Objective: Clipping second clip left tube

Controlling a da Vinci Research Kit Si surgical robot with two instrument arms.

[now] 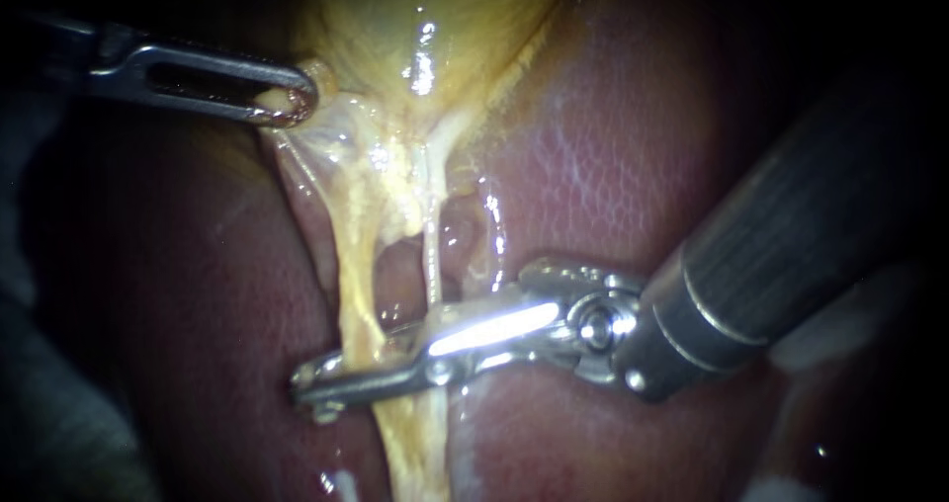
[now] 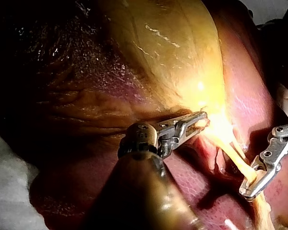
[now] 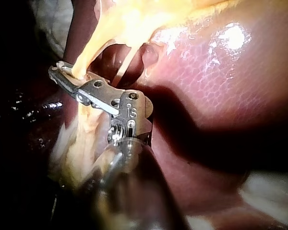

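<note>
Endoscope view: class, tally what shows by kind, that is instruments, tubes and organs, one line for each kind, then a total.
Instruments: 2 (left instrument, right instrument)
Tubes: 2 (left tube, right tube)
Organs: 2 (gallbladder, liver)
Total: 6

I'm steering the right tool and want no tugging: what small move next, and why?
Probably ease the right tool open in place, without pulling back. Its jaws lie closed across the left tube, tips past its far side, while the left tool holds the gallbladder taut. Whether a clip sits between them cannot be seen.
</note>
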